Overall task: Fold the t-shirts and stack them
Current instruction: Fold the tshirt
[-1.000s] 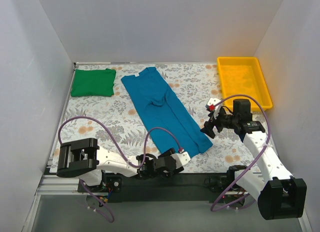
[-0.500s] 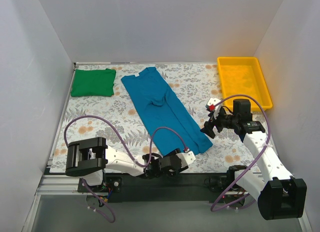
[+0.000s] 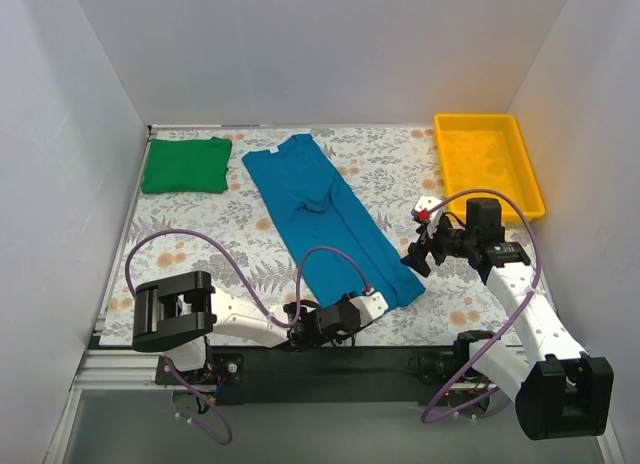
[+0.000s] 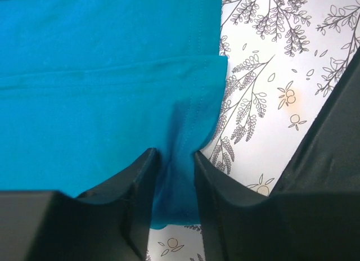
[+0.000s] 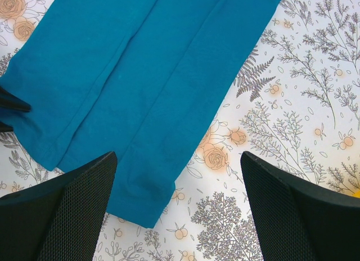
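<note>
The teal-blue t-shirt (image 3: 320, 204) lies folded into a long strip running diagonally across the floral table cover. The bright green t-shirt (image 3: 185, 165) lies folded at the far left corner. My left gripper (image 3: 350, 309) is low at the strip's near hem. In the left wrist view it (image 4: 172, 176) is closing on a bunched corner of the teal fabric (image 4: 101, 75). My right gripper (image 3: 418, 259) hovers over the hem's right corner. In the right wrist view it (image 5: 177, 210) is wide open and empty above the teal shirt (image 5: 140, 75).
A yellow plastic tray (image 3: 475, 118) stands at the far right corner. White walls close in the table on the left, back and right. The left arm lies low along the near table edge.
My left gripper has crept a little forward onto the teal shirt's near hem. The right arm and both shirts have not moved.
</note>
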Robot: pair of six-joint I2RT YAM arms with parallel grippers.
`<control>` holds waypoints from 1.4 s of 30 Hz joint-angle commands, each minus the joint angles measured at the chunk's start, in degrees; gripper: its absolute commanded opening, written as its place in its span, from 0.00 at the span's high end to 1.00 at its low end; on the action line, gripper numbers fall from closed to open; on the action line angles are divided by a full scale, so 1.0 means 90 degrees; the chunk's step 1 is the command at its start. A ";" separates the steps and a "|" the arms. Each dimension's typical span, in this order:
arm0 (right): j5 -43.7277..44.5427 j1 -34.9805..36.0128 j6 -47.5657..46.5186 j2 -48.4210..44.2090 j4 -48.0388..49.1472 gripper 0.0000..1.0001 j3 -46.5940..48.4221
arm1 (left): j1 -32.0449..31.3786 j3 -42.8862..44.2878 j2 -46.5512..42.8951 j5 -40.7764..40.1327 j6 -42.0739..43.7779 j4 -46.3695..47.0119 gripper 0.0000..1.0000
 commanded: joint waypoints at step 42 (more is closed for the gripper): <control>-0.0140 0.0647 -0.6396 0.1064 -0.3112 0.21 -0.0310 | 0.0391 -0.0604 -0.1324 0.1182 -0.0038 -0.0059 1.00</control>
